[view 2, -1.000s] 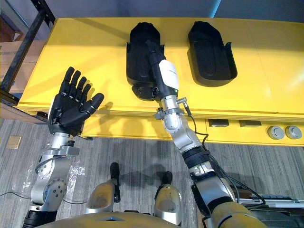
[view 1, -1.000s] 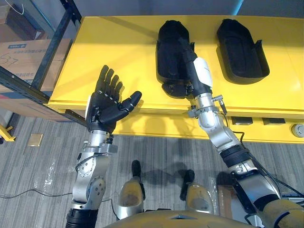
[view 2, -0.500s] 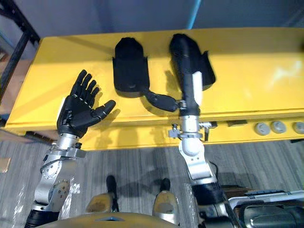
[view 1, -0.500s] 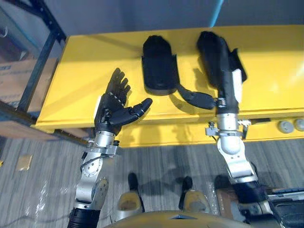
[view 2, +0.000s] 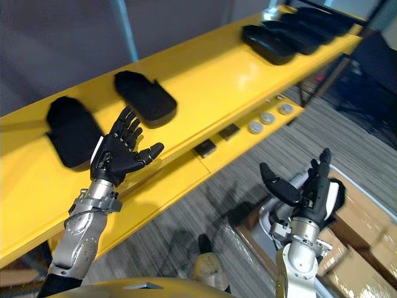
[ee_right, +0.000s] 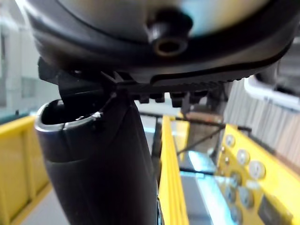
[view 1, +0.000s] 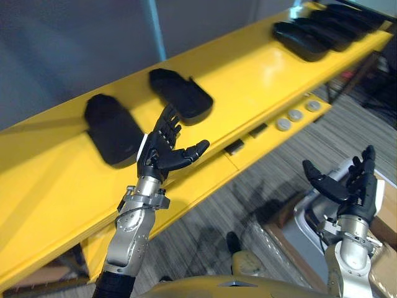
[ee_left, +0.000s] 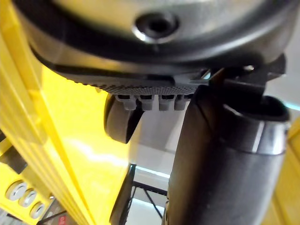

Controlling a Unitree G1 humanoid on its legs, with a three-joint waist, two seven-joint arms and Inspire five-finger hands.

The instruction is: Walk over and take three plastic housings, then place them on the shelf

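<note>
Two black plastic housings lie on the long yellow table (view 1: 260,68): one housing (view 1: 111,130) at the left, a second housing (view 1: 181,94) just right of it. Several more black housings (view 1: 310,38) lie at the table's far right end. My left hand (view 1: 162,152) is raised over the table's front edge, near the two housings, open and holding nothing. My right hand (view 1: 350,186) hangs low at the right, away from the table and over the floor, open and holding nothing. The left hand's thumb (ee_left: 225,164) stands before yellow surface in its wrist view.
Round discs (view 1: 289,118) and dark blocks sit on the shelf below the tabletop. Cardboard boxes (view 2: 360,248) and a pale bin (view 2: 273,214) stand on the grey carpet at the lower right, under my right hand. A dark rack (view 2: 372,62) stands beyond the table's right end.
The camera has swung to the right, so the table now runs diagonally. My right hand has come off the right housing and moved back from the table, holding nothing. The left hand stays open.
</note>
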